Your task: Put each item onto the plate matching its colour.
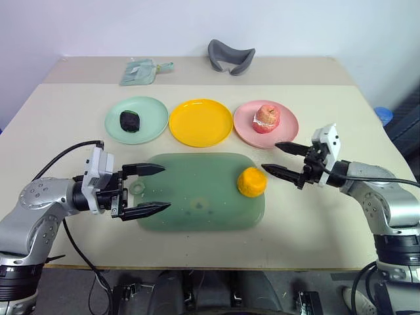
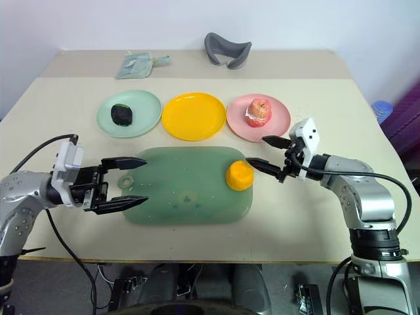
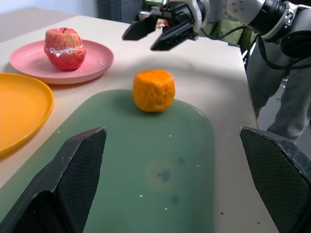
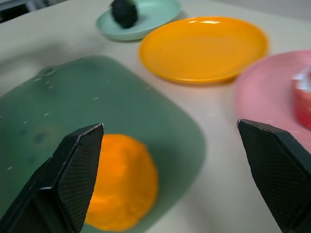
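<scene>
We see a table [image 1: 59,138] carrying everything. The biggest thing on it is a green board [image 1: 197,193], lying in front of a row of three plates. The mint plate [image 1: 152,115] is at the left of the row, the yellow plate [image 1: 201,122] is in the middle and bare, and the pink plate [image 1: 285,125] is at the right.

Our left gripper [image 1: 152,189] hovers over the board's left end, pointing along it toward the right. Its jaws stand wide apart and hold nothing. Our right gripper [image 1: 281,159] sits just off the board's right end, near the front rim of the pink plate, pointing left. Its jaws are also spread wide and empty, one finger above the other in the head view.

At the back of the table we see a grey curved object [image 1: 230,56] and, left of it, a pale green packet [image 1: 139,71].

The orange [image 1: 252,182] rests on the right end of the board, just beside the right gripper's tips but not touched by them. The apple [image 1: 266,118] stands on the pink plate. The dark lump [image 1: 130,121] lies on the mint plate.
</scene>
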### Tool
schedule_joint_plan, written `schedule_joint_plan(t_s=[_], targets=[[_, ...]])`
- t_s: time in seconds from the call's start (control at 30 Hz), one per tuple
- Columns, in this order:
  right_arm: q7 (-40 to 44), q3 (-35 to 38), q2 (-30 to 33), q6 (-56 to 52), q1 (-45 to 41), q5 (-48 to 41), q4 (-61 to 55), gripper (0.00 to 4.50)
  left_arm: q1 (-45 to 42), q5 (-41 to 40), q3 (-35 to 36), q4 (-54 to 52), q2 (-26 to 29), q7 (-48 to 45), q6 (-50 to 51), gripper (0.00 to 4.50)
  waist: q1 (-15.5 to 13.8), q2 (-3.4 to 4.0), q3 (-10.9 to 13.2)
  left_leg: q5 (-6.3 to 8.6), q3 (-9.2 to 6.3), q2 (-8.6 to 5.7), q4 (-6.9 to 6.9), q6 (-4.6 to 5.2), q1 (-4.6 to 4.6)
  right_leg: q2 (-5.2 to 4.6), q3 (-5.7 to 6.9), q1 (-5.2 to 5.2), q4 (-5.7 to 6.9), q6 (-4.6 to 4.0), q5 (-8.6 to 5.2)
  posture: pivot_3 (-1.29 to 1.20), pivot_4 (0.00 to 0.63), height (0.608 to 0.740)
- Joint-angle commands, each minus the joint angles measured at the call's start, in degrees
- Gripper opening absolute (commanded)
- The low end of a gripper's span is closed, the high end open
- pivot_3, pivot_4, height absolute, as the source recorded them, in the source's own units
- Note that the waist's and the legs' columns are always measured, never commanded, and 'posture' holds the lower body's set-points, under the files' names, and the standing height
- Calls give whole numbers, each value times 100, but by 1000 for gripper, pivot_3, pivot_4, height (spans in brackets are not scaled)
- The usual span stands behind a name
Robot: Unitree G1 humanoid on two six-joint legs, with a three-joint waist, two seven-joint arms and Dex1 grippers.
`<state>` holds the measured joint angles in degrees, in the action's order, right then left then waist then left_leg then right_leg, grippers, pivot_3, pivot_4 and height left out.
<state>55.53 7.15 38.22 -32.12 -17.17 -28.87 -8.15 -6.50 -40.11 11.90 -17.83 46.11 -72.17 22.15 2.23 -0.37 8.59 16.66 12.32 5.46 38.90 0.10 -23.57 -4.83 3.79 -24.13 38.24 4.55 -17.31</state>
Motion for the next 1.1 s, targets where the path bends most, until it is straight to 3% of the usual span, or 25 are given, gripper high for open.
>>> schedule_joint_plan(t_s=[0.03, 0.67, 0.73, 0.83, 1.0, 1.1], targets=[[-95, -123, -91, 36, 135, -3, -245, 4471, -96, 24, 0, 21, 80, -53, -48, 4500, -27, 0, 0, 0, 1, 0, 1, 0, 0, 0, 0, 2, -1, 0, 0, 0, 150, 740], [-66, -640, -251, 136, 431, 67, -168, 4471, -61, -11, 48, -96, 110, 34, 34, 4500, -142, -4, -2, 1, -1, -1, 8, 1, 0, -1, 0, 5, -1, 1, 1, 0, 150, 740], [-137, -624, -321, 178, 359, 80, -145, 3935, -62, -12, 38, -118, 93, 74, 40, 4500, -141, -4, -2, 1, -1, -1, 8, 1, 0, 0, 0, 5, -1, 1, 0, 0, 150, 740], [-165, -618, -354, 201, 301, 106, -148, 2780, -64, -14, 31, -138, 80, 108, 48, 4500, -140, -4, -2, 1, -2, -1, 8, 1, 0, 0, 0, 5, -1, 1, 1, 0, 150, 740], [-189, -699, -421, 111, 3, 86, -188, 2780, -41, -4, 81, -164, 34, 240, 39, 4500, -141, -4, -2, 1, -1, -1, 9, 1, 0, 0, 0, 5, -1, 1, 1, 0, 150, 740], [-442, -754, -681, 314, -625, 275, 147, 2780, 21, -59, 164, -207, -46, 443, 88, 4500, -107, -4, -2, 1, -1, -1, 8, 1, 0, 0, 0, 3, 0, 0, 1, 0, 150, 740]])
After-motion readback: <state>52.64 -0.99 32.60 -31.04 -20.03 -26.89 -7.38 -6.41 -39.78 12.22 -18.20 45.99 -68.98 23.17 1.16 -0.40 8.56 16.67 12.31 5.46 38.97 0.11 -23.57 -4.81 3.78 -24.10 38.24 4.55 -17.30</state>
